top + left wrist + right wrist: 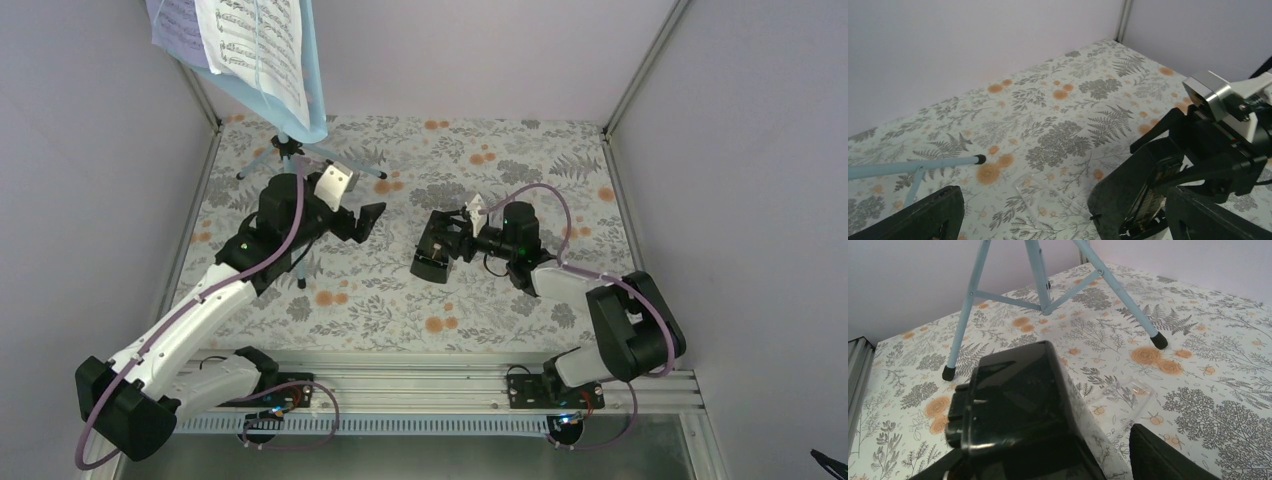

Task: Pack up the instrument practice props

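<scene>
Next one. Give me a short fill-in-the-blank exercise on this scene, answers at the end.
1. The sheet-music pages sit on the music stand, which is light ___.
2. The right claw has the black ___ between its fingers.
3. The left claw has its jaws ___.
Answers: blue; metronome; open.

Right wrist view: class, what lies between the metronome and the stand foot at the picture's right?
A clear plastic piece lies flat on the cloth between metronome and stand foot, per the right wrist view.
</scene>
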